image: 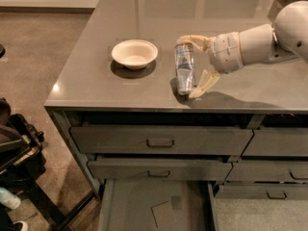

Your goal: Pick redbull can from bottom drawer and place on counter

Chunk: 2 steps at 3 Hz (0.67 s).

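Note:
The redbull can (184, 70), slim and silver with blue-grey patches, stands upright on the glossy grey counter (96, 76), right of the white bowl. My gripper (188, 67) reaches in from the right with its pale fingers spread around the can, one finger (190, 39) behind the can's top and the other (204, 83) just right of its base. The gripper is open and the can rests on the counter. The bottom drawer (139, 206) is pulled out below, its floor showing darker square patches.
A white bowl (134, 53) sits on the counter left of the can. Two shut handled drawers (159, 139) lie under the counter edge. Dark equipment (14, 148) stands on the floor at the left.

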Tool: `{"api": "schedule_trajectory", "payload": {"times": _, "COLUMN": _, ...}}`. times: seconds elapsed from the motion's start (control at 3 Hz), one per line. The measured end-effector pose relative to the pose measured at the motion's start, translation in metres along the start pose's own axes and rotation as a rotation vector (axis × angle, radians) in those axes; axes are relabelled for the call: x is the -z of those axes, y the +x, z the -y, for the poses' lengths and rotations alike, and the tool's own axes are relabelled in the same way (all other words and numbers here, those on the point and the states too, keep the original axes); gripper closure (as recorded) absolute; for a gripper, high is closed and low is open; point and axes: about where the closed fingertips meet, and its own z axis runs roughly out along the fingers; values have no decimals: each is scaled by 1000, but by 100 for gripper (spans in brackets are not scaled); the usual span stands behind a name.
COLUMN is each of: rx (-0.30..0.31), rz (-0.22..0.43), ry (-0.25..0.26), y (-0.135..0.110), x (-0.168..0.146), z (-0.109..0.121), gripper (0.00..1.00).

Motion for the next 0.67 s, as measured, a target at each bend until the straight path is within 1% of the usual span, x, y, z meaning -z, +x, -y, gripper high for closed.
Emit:
{"api": "schedule_trajectory", "payload": {"times": 0.33, "rx": 0, "rz": 0, "ry": 0, "y": 0, "x": 0, "z": 0, "gripper": 0}}
{"api": "schedule_trajectory", "payload": {"times": 0.67, "rx": 0, "rz": 0, "ry": 0, "y": 0, "x": 0, "z": 0, "gripper": 0}}
